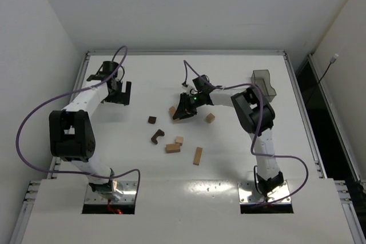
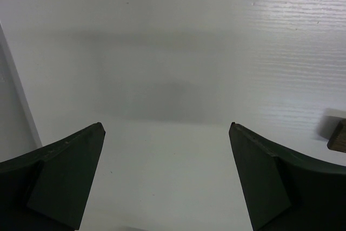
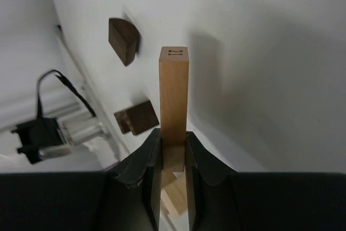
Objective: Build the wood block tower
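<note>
"So, how far along is the tower?"

"Honestly, I'm only beginning. Nothing is stacked. The wooden blocks (image 1: 172,148) are lying loose in a single layer on the table (image 1: 114,158), between my two arms. I'm counting a dark cube (image 1: 152,120), a dark notched piece (image 1: 157,136), a tan cube (image 1: 210,118) and a short tan plank (image 1: 197,155) nearer my bases. By my judgement, the whole of the stacking is waiting to be done."

"What are your claws doing?"

"My right claw (image 3: 173,139) is clenching a long tan bar (image 3: 174,90) by one end, with a finger pressing on each side, over the middle of the table. Whether its far end is touching the surface, I cannot tell. My left claw (image 2: 166,126) is hanging spread wide with nothing between its fingers, at the far left and well apart from the blocks."

"Are you reading any writing?"

"The free end of the bar I'm gripping is showing a printed 21. I'm finding no other number or label that I can read on the other blocks, or on the grey bin (image 1: 269,87) sitting at the far right."
</note>
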Robot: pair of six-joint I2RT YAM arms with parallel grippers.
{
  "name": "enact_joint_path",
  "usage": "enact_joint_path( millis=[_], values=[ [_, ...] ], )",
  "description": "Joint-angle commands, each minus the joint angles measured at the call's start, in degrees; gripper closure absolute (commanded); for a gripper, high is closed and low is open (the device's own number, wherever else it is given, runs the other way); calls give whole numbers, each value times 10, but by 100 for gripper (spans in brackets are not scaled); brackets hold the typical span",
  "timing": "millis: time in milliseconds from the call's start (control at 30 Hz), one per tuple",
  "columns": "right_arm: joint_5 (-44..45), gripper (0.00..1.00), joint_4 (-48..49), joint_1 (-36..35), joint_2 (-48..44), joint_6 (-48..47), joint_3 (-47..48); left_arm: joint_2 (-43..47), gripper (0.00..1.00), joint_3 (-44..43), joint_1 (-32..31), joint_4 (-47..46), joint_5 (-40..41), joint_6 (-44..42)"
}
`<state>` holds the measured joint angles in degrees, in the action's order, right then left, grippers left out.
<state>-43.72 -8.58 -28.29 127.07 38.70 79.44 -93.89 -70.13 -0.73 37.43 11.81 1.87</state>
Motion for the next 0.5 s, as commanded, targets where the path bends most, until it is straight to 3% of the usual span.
enact_joint_path(
  millis=[0,133,300,467],
  values=[
    [-52,100,113,3,23,143,-25,-2,0,-27,9,7,1,-6],
    [-59,100,192,9,35,211,-53,-2,0,-33,9,12,1,-6],
    [-16,99,203,20,35,220,-53,-2,0,-20,9,12,1,-6],
    [14,72,104,20,49,169,-11,-2,0,-20,9,12,1,-6]
  ],
)
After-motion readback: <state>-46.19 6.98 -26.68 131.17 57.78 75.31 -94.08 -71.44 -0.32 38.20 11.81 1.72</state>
